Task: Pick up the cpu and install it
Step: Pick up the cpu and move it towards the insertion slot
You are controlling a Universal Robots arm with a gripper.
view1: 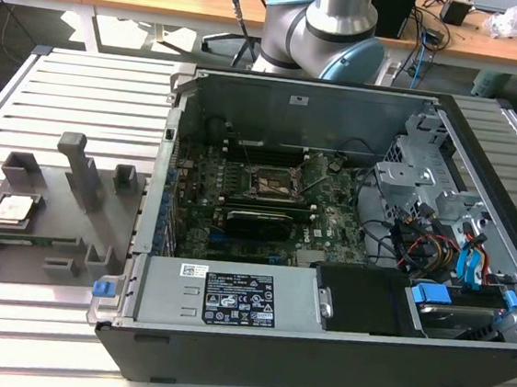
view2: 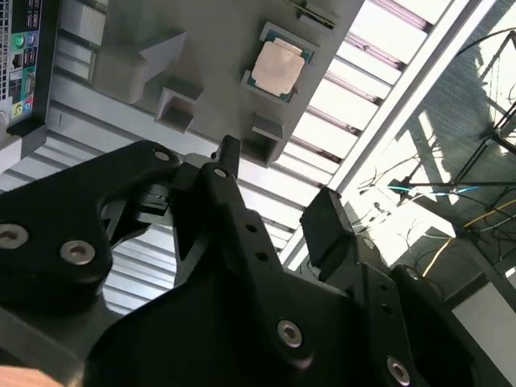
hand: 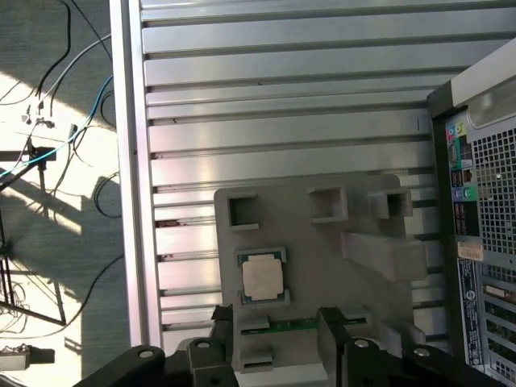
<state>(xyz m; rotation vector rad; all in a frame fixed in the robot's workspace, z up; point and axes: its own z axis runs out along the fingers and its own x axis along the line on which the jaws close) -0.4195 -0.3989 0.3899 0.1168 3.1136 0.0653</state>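
Gripper (hand: 277,318) fingers partly open, nothing held, above tray (view1: 62,228), apart from cpu (hand: 263,276). Cpu flat in tray pocket, at 9 o'clock from case (view1: 295,105) in exterior view.

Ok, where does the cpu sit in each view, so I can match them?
Exterior view: the cpu on the grey tray, at the exterior view's left.
Second wrist view: cpu on the tray, past the open claw.
First wrist view: cpu on the tray, past the claw.
Shared landmark: the grey tray.
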